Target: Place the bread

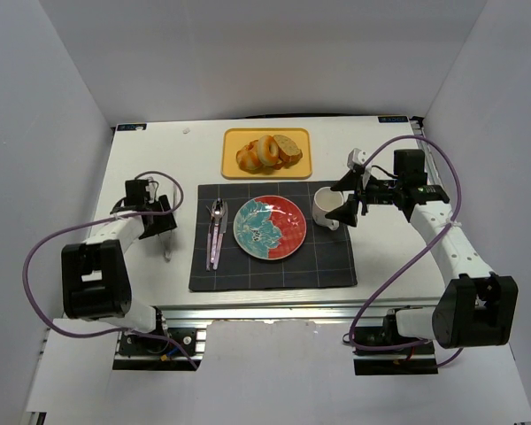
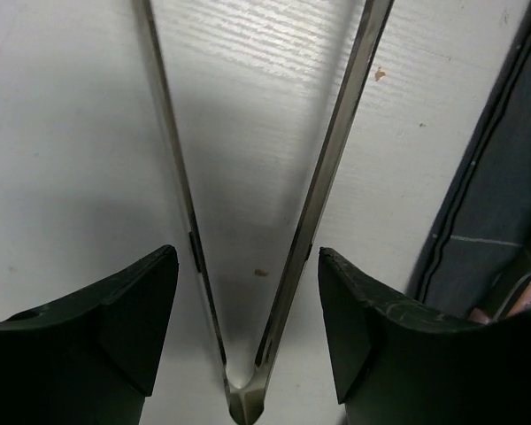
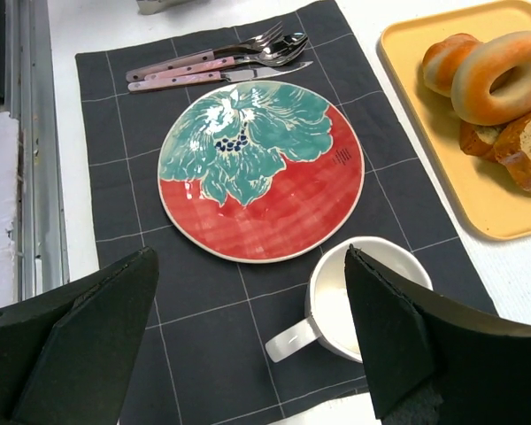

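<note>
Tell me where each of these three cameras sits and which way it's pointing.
Top external: above, behind the arm bases, looking down on the table; both arms, left gripper and right gripper show.
Left wrist: on the left arm, pointing down at the tongs; its fingers show.
Right wrist: on the right arm, facing plate, mug and bread; its fingers show.
Shared: top external and right wrist both see plate and mug.

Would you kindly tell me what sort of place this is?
Probably a robotics test booth staged as a dining table: plain white walls box in a white table, where a dark placemat holds a plate, cutlery and a mug, with a yellow tray of bread behind.
</note>
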Motion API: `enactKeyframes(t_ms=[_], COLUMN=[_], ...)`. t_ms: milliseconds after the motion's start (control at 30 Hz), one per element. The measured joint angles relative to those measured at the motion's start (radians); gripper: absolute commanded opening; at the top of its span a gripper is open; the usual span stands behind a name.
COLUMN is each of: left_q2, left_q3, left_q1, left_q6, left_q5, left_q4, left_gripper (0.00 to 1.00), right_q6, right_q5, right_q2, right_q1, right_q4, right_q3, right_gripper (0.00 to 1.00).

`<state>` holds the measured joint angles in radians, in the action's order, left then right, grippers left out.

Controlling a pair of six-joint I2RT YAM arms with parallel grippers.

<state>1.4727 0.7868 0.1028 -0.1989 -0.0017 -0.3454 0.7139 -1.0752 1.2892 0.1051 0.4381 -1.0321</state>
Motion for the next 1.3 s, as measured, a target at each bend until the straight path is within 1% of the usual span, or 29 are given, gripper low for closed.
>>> enactKeyframes(t_ms=[233,300,400,433,533,567,600,733,767,867,900,967,1133,1200,1300], left_q2=[0.071,0.088,0.093,0.093,0.092,0.09,0.085,0.031,0.001,-0.098,-0.119,-0.146,-0.129,-0.095,-0.021], left_q3=[0.021,0.02,0.017,0.013,0.001,-0.005,-0.01,-0.017,-0.016,0.026,0.05,0.131,0.276,0.32,0.386], left_q1=[0.0,0.0,0.0,0.0,0.0,0.0,0.0,0.0,-0.003,-0.025,-0.041,-0.109,-0.3,-0.349,-0.386], left_q6=[0.062,0.072,0.079,0.078,0.074,0.072,0.066,0.042,0.026,-0.036,-0.056,-0.117,-0.245,-0.277,-0.307], left_q5=[0.037,0.039,0.034,0.031,0.021,0.017,0.017,0.024,0.034,0.058,0.069,0.088,0.163,0.178,0.187], left_q4=[0.028,0.039,0.063,0.071,0.1,0.109,0.112,0.084,0.073,0.035,0.031,0.042,0.135,0.148,0.153], left_gripper=[0.75,0.73,0.63,0.53,0.32,0.24,0.22,0.23,0.25,0.37,0.39,0.42,0.47,0.47,0.49], right_q6=[-0.016,-0.025,-0.031,-0.033,-0.034,-0.035,-0.034,-0.034,-0.034,-0.035,-0.035,-0.044,-0.054,-0.055,-0.057], right_q5=[0.003,0.003,0.003,0.004,0.008,0.011,0.011,0.022,0.025,0.031,0.032,0.034,0.037,0.036,0.032], right_q2=[0.014,0.023,0.035,0.039,0.047,0.047,0.047,0.047,0.047,0.047,0.047,0.047,0.047,0.046,0.042], right_q1=[0.0,0.0,0.0,0.0,0.0,0.0,0.0,0.0,0.0,0.0,0.0,-0.001,-0.011,-0.016,-0.024], right_q4=[-0.018,-0.024,-0.027,-0.028,-0.028,-0.028,-0.028,-0.027,-0.028,-0.029,-0.03,-0.032,-0.048,-0.049,-0.051], right_q3=[0.0,0.0,0.0,0.0,0.0,0.0,0.0,0.0,0.0,0.0,0.0,0.0,0.0,0.0,0.0], right_gripper=[0.89,0.89,0.89,0.9,0.89,0.89,0.89,0.89,0.89,0.89,0.89,0.89,0.89,0.89,0.89])
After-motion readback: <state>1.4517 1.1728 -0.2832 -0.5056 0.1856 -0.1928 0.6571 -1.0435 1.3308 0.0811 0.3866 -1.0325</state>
